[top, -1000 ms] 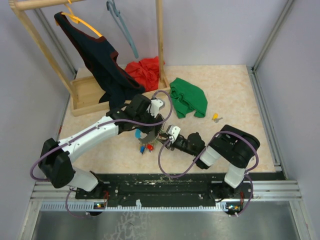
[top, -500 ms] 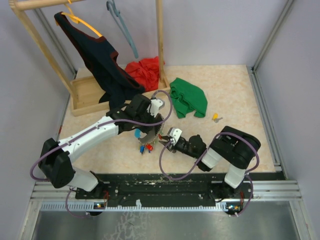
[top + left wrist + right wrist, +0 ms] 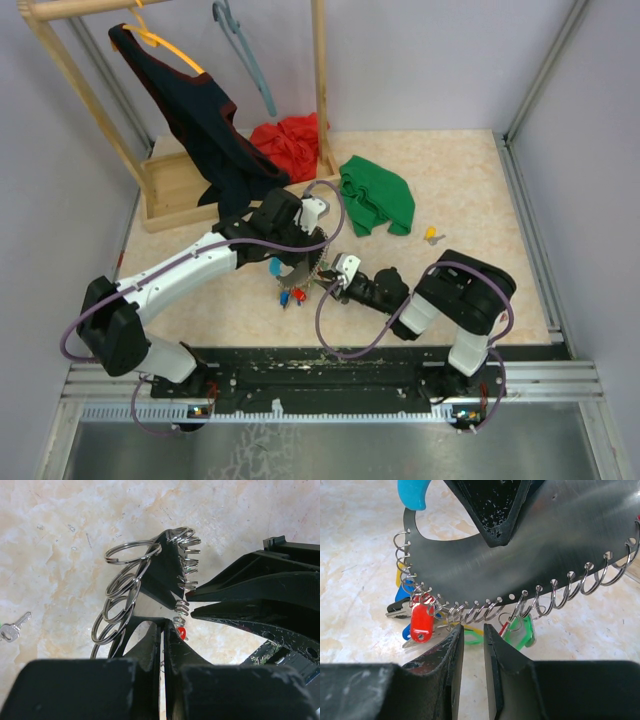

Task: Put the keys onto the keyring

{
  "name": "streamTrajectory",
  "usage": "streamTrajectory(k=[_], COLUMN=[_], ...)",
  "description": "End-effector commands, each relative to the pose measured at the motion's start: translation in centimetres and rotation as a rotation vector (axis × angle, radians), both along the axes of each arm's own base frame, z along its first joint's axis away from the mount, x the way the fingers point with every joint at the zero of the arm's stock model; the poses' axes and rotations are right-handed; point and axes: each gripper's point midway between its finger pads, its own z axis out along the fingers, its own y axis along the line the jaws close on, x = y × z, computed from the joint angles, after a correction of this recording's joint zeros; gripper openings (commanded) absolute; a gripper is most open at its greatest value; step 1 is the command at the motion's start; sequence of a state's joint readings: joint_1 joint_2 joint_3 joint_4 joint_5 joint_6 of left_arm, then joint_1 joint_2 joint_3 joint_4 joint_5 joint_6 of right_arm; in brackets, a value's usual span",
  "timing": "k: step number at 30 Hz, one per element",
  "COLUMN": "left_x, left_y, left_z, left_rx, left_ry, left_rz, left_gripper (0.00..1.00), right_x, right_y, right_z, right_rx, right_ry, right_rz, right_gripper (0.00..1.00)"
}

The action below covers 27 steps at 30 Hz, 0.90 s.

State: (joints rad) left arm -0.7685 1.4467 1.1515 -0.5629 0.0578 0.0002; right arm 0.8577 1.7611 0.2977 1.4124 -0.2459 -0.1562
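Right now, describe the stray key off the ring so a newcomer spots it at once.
Find the crumpled green cloth near the back middle of the table, right of the wooden clothes rack. Just right of that cloth, alone on bare tabletop, lies a key with a yellow tag. Unlike the other tagged keys bunched on the keyring at the centre, it lies apart, touching nothing.

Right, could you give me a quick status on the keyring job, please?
Left pincer shut on keyring plate. Right pincer nearly closed at its coil, grip unclear. Yellow-tagged key loose on table. Nothing blocking.
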Motion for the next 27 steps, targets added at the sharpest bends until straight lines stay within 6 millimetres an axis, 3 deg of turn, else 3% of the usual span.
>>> streamTrajectory(k=[1,27], left_x=[0.41,0.29], left_y=[-1.18,-1.6], left_z=[2.31,2.37], left_rx=[-0.061,-0.082], left_ry=[-0.043,-0.028], left_rz=[-0.019,-0.022], left_gripper=[0.0,0.0], right_x=[0.19,0.98], right_y=[1.24,1.45], right_z=[2.37,2.86], right_rx=[0.076,0.122], right_ry=[-0.056,-0.045], right_rz=[0.016,-0.021], right_gripper=[0.23,0.26])
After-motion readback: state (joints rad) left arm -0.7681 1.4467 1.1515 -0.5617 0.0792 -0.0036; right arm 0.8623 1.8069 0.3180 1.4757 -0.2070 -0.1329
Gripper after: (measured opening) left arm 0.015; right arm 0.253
